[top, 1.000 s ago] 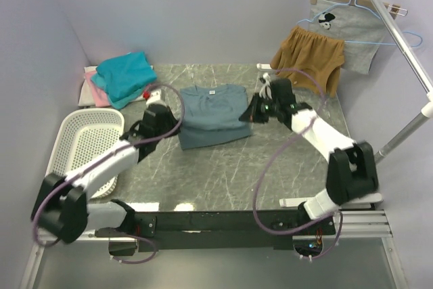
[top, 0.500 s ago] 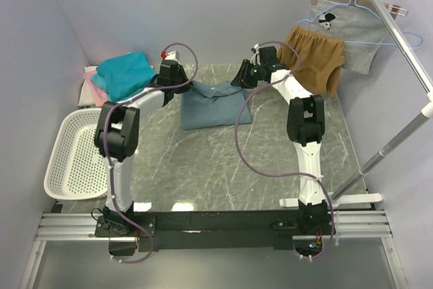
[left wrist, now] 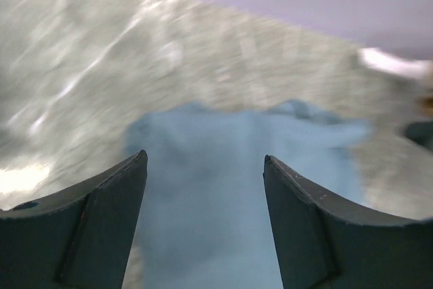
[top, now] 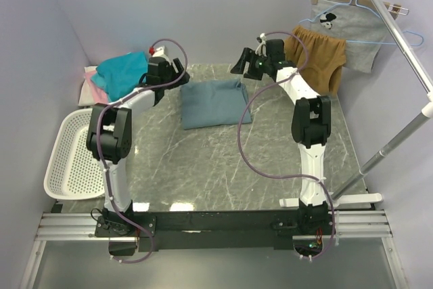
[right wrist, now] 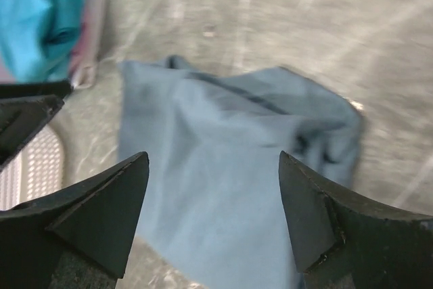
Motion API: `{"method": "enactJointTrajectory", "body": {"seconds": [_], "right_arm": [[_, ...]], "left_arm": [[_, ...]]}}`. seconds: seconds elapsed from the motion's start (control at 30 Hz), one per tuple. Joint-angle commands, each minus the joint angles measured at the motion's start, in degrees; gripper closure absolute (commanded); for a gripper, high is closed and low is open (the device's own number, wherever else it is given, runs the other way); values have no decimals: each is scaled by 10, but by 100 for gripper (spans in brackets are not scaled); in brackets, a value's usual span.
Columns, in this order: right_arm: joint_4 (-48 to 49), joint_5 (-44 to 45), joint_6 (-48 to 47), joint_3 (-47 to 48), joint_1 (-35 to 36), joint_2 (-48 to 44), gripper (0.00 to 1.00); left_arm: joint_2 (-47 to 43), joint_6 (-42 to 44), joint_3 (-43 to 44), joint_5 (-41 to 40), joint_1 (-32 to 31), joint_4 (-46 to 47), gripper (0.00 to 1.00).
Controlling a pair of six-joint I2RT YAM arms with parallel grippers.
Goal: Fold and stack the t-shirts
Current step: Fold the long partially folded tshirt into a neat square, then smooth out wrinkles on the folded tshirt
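- Both tools have let go: the left tool [left wrist: 205,160] and right tool [right wrist: 213,157] are spread wide with nothing between their fingers. They hang just past the far edge of the grey-blue tee [top: 215,103].
- One second back they were raised at the tee's left and right edges, and the collar still showed. Half a second back they had swept up to the far edge, dragging cloth along.
- Now the collar is hidden and the tee lies alone as a shorter, compact rectangle, flat on the tabletop [top: 203,167] at centre rear.
- One corner looks slightly bunched with a dark crease in the right wrist view. The left wrist view is too blurred to judge the edges.
- My reading for the task: this fold is finished and released, and the tee is close to stack size. A smoothing pass may still be wanted.
- Stacking is not yet done. The teal tee [top: 125,72] lies loosely over a pink tee [top: 95,91] at left rear, well apart from the grey-blue one.
- Next, I judge, comes either moving the folded tee aside or fetching the teal one. A fresh grasp risks spoiling the fold.
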Motion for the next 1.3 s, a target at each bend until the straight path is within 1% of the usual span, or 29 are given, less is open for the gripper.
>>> {"method": "enactJointTrajectory", "body": {"seconds": [0.0, 0.13, 0.23, 0.3, 0.37, 0.4, 0.43, 0.5, 0.53, 0.6, 0.7, 0.77, 0.9, 0.93, 0.97, 1.03, 1.1, 1.17, 1.23, 1.27], "right_arm": [[1, -32, -23, -5, 28, -35, 17], [2, -67, -9, 24, 37, 8, 18], [-10, -64, 7, 62, 39, 42, 18], [5, -56, 14, 71, 39, 54, 18], [-1, -27, 23, 123, 39, 93, 17], [-54, -10, 22, 166, 38, 117, 17], [-73, -1, 24, 251, 34, 166, 17], [-74, 14, 43, 277, 28, 190, 16], [-63, 18, 53, 254, 27, 185, 16], [-45, 62, 52, 210, 25, 159, 15], [-67, 94, 41, 215, 21, 155, 13], [-68, 94, 35, 213, 18, 154, 13], [-39, 126, 15, 165, 13, 126, 13], [-31, 129, 11, 152, 13, 118, 13], [-12, 129, 7, 139, 12, 99, 12], [3, 112, -7, 104, 13, 76, 11], [22, 107, -17, 60, 15, 35, 11], [22, 127, -26, 22, 18, -4, 11], [10, 142, -39, 7, 20, -21, 11], [-8, 143, -44, 5, 20, -27, 14]], "left_arm": [[-40, -11, 5, 101, -5, 58, 26], [0, -28, 22, 192, -5, 80, 28], [50, -40, 46, 233, -4, 100, 29], [89, -47, 69, 254, -4, 107, 30], [122, -57, 87, 265, -3, 133, 30], [134, -60, 97, 269, -3, 132, 30], [144, -62, 106, 270, -3, 136, 30], [174, -61, 142, 269, 0, 117, 30], [183, -59, 152, 268, 1, 111, 29], [196, -51, 167, 255, 4, 99, 29], [203, -43, 168, 241, 15, 99, 28], [206, -41, 166, 240, 23, 100, 27], [185, -44, 121, 223, 38, 131, 27], [166, -44, 93, 217, 41, 140, 27], [158, -40, 81, 205, 46, 148, 25], [146, -38, 67, 210, 49, 161, 25], [148, -35, 75, 222, 50, 147, 25], [155, -36, 86, 226, 49, 143, 25], [163, -38, 91, 230, 50, 139, 26], [164, -38, 90, 232, 49, 140, 25]]}}
